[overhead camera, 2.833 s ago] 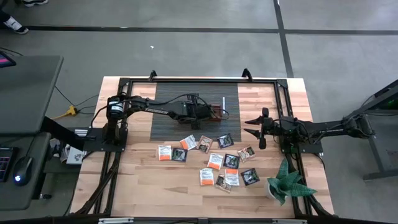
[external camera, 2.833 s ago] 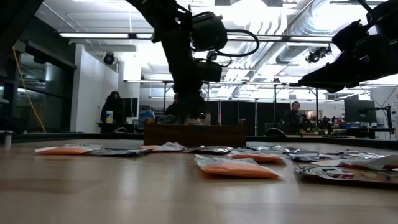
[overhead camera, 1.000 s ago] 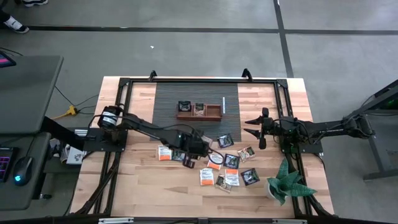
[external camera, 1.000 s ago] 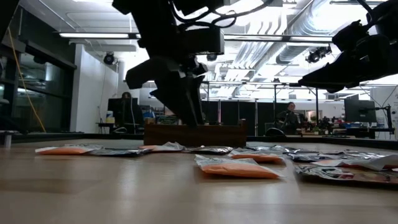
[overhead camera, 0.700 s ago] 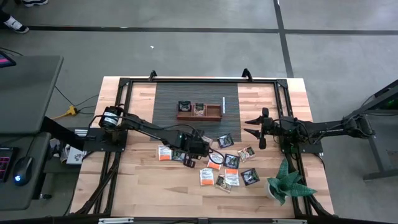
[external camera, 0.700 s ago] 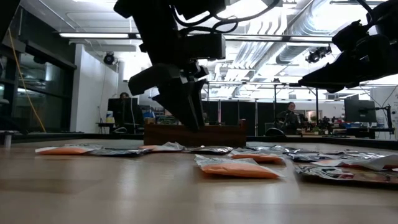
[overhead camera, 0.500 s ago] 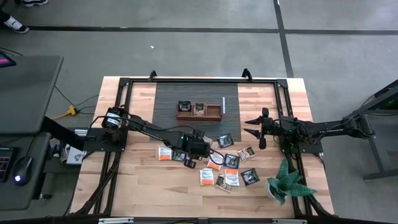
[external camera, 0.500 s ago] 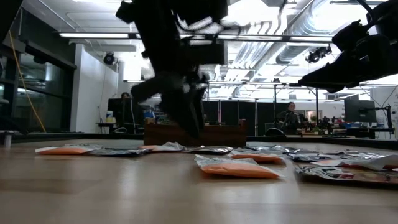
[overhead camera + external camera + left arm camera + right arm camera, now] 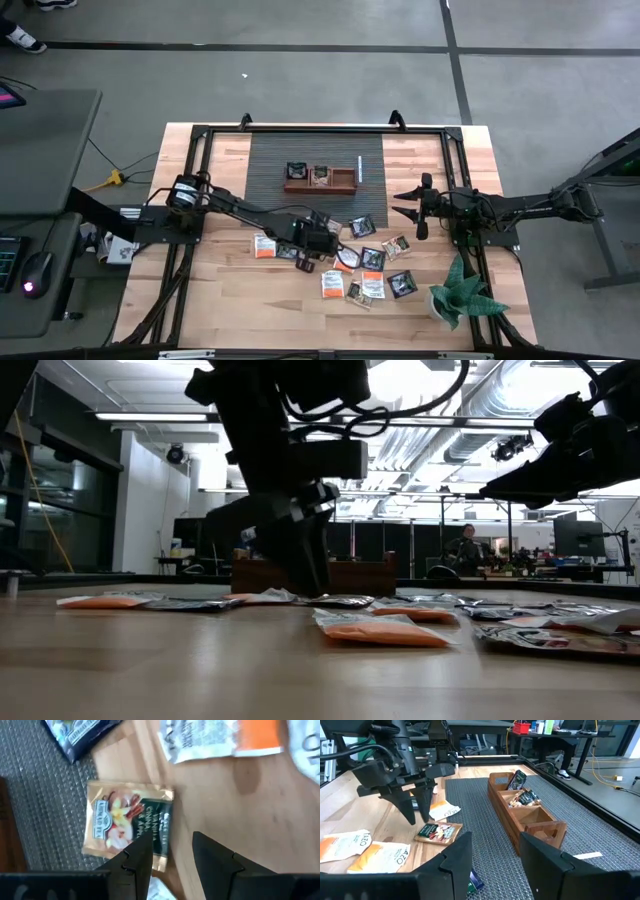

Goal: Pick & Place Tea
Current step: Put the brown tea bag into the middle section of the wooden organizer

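Several flat tea sachets (image 9: 365, 270) lie scattered on the wooden table, near of the dark mat (image 9: 270, 160). My left gripper (image 9: 318, 241) is open and points down, low over a beige-and-dark-green sachet (image 9: 127, 826) that lies flat at the mat's near edge. That sachet also shows in the right wrist view (image 9: 439, 832). One fingertip (image 9: 140, 851) stands over the sachet's edge; I cannot tell whether it touches. An orange-and-white sachet (image 9: 225, 737) lies just beyond it. My right gripper (image 9: 410, 212) is open and empty, held above the table's right part.
A brown three-compartment wooden tray (image 9: 343, 181) stands on the mat, with sachets in two compartments (image 9: 520, 790). A white strip (image 9: 358, 168) lies beside it. A green plant (image 9: 458, 295) stands at the near right corner. People and desks show in the room behind the table.
My left gripper has gone down toward the sachets and toward the table's near edge, and now stands low over the beige-and-dark-green sachet. The sachets have not moved.
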Motion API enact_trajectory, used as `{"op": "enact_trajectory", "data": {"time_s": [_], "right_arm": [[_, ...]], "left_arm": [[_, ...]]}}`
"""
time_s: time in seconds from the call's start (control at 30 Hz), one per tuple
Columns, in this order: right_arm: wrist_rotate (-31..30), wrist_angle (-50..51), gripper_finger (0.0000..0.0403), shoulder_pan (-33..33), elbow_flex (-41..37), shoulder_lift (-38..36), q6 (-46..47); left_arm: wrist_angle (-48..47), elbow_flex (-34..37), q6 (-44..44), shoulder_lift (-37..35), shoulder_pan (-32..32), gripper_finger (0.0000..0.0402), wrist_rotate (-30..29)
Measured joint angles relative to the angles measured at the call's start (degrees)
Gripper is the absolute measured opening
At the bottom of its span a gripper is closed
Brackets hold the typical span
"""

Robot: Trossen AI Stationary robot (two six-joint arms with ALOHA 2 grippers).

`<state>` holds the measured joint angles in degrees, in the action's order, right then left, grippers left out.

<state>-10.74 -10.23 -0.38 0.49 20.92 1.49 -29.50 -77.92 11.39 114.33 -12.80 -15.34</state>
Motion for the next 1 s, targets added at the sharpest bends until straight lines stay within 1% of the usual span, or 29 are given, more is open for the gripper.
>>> {"op": "enact_trajectory", "data": {"time_s": [0.1,0.23,0.57,0.63,0.83,1.0], "right_arm": [[0.0,0.0,0.0159,0.0,0.0,0.0,0.0],[0.0,0.0,0.0156,0.0,0.0,0.0,0.0],[0.0,0.0,0.0162,0.0,0.0,0.0,0.0],[0.0,0.0,0.0161,0.0,0.0,0.0,0.0],[0.0,0.1,0.0156,0.0,0.0,0.0,0.0],[0.0,0.1,0.0159,0.0,0.0,0.0,0.0]], "left_arm": [[0.0,0.0,0.4,0.0,0.0,0.0134,-0.7],[1.5,-0.1,0.8,1.9,0.0,0.0134,-1.4],[3.3,0.0,0.4,2.3,-0.3,0.0134,-8.9],[4.6,-0.1,0.3,3.6,-0.3,0.0134,-8.8],[4.7,-0.1,0.0,3.7,-0.3,0.0134,-6.2],[5.4,-0.1,-1.4,3.8,0.0,0.0134,-5.8]]}}
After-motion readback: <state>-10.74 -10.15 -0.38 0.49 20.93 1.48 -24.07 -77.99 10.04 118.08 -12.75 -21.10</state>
